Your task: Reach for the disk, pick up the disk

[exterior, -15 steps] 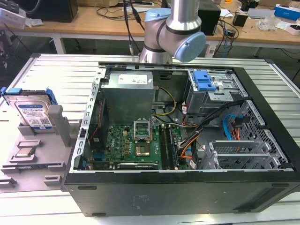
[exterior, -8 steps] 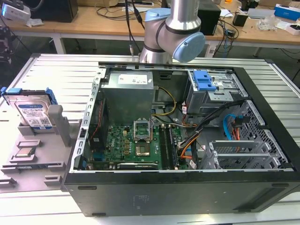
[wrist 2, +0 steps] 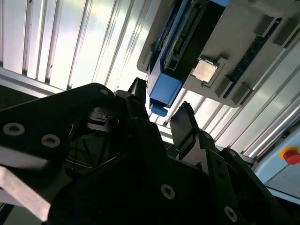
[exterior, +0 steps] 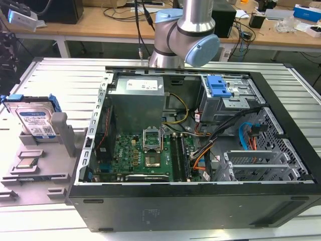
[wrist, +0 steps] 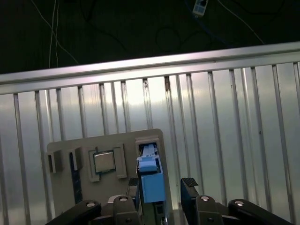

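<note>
The reach is under way, but the pick-up is not done. In the first wrist view the gripper (wrist: 161,185) hangs over the disk (wrist: 151,178) with its two dark fingers (wrist: 190,183) spread apart, one on each side of the disk's line, and nothing is pinched between them. As far as I can judge, the fingers are lined up with the disk but well apart from it, so closing in and gripping are left to do. In the exterior view the disk stands on edge, leaning a little, in a slot of a grey tray (exterior: 52,163) on the exterior view's left, outside the open computer case (exterior: 200,211). It is a flat, hard, rectangular slab of silver metal with a white-and-blue label on its face, framed by a smooth blue plastic bracket. From above it shows only its thin edge and the blocky blue end of the bracket. The tray is matt grey moulded plastic with raised ribs and pockets, and a small square silver chip (exterior: 26,163) lies flat in one pocket beside the disk. Everything rests on a ribbed, shiny metal table (exterior: 60,80) that throws back the light in long stripes.
</note>
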`<action>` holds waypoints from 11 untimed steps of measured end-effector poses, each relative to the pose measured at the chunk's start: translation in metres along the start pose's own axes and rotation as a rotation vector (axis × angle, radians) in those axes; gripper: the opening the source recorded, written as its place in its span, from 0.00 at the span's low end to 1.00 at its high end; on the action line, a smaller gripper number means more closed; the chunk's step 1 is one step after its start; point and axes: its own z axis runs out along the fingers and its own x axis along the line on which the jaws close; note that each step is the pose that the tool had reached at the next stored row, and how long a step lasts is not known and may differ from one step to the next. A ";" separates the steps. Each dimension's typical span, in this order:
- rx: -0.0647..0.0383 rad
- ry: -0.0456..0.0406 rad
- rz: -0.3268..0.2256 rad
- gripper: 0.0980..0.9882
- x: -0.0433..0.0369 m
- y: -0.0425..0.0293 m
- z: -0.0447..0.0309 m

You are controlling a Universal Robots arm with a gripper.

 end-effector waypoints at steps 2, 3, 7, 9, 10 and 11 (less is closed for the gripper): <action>0.000 -0.0001 0.000 0.43 0.0000 -0.0002 0.0010; 0.000 0.0000 0.000 0.43 -0.0001 -0.0004 0.0017; 0.000 -0.0001 0.000 0.43 -0.0002 -0.0008 0.0040; 0.000 0.0001 0.000 0.43 -0.0003 -0.0013 0.0063; 0.000 0.0001 0.000 0.43 -0.0003 -0.0014 0.0071; 0.000 0.0001 0.000 0.43 -0.0003 -0.0015 0.0084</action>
